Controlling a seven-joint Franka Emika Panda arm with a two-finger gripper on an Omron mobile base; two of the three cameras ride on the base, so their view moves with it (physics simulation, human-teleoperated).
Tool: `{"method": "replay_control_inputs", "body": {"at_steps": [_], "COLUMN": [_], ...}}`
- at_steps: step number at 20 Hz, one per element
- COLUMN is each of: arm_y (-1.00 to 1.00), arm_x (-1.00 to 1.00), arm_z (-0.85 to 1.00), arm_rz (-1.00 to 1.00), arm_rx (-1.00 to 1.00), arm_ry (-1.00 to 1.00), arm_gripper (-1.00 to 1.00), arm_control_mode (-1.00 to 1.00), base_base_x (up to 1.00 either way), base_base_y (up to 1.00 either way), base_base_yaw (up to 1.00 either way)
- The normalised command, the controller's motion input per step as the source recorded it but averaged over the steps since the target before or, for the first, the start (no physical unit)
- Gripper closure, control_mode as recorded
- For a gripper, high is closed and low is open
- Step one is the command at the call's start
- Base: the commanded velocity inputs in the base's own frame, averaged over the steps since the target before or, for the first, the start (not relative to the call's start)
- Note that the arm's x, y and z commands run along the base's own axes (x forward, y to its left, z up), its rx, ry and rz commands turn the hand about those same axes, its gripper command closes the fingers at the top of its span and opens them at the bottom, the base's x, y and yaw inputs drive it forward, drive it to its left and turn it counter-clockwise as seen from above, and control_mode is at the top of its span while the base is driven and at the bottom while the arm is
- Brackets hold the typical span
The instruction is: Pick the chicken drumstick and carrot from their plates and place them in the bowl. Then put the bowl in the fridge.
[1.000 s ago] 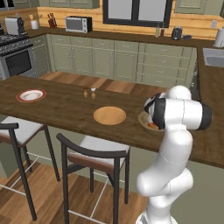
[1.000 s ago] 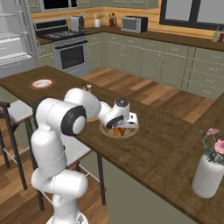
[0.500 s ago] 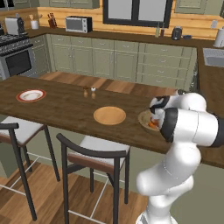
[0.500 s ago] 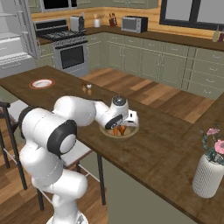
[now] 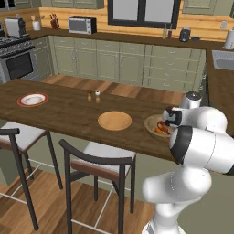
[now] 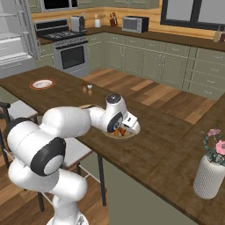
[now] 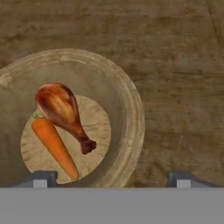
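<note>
Bowl on the counter, holding drumstick and carrot; my gripper, spread wide and empty, hangs above its right rim, the nearest grasp point.

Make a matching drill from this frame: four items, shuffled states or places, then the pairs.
Items:
1. carrot
2. tan plate
3. red-rimmed plate
4. gripper

Descriptions:
A. bare, mid-counter
B. open, above the bowl
C. in the bowl, beside the drumstick
D. far end of the counter, towards the stove

Pairs: 1-C, 2-A, 3-D, 4-B
</note>
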Motion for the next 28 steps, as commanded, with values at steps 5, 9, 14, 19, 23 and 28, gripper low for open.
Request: {"method": "replay_control_inputs", "body": {"at_steps": [5, 9, 14, 19, 23, 28], "arm_y": [-0.35, -0.16, -0.12, 0.00, 0.00, 0.08], "arm_x": [-0.36, 0.00, 0.16, 0.50, 0.42, 0.20], "arm_z": [0.16, -0.10, -0.33, -0.32, -0.33, -0.32], "arm_rz": [-0.22, 0.00, 0.01, 0.00, 0.00, 0.00], "arm_rx": [0.31, 0.26, 0.19, 0.01, 0.00, 0.00], "arm_ry": [0.02, 0.00, 0.01, 0.06, 0.07, 0.01], "arm_gripper": [-1.00, -1.00, -1.00, -1.00, -1.00, -1.00], "arm_control_mode": [-1.00, -1.00, -1.00, -1.00, -1.00, -1.00], "base_base_x": [0.00, 0.00, 0.00, 0.00, 0.00, 0.00], "base_base_y": [0.00, 0.00, 0.00, 0.00, 0.00, 0.00], "base_base_yaw": [0.00, 0.00, 0.00, 0.00, 0.00, 0.00]}}
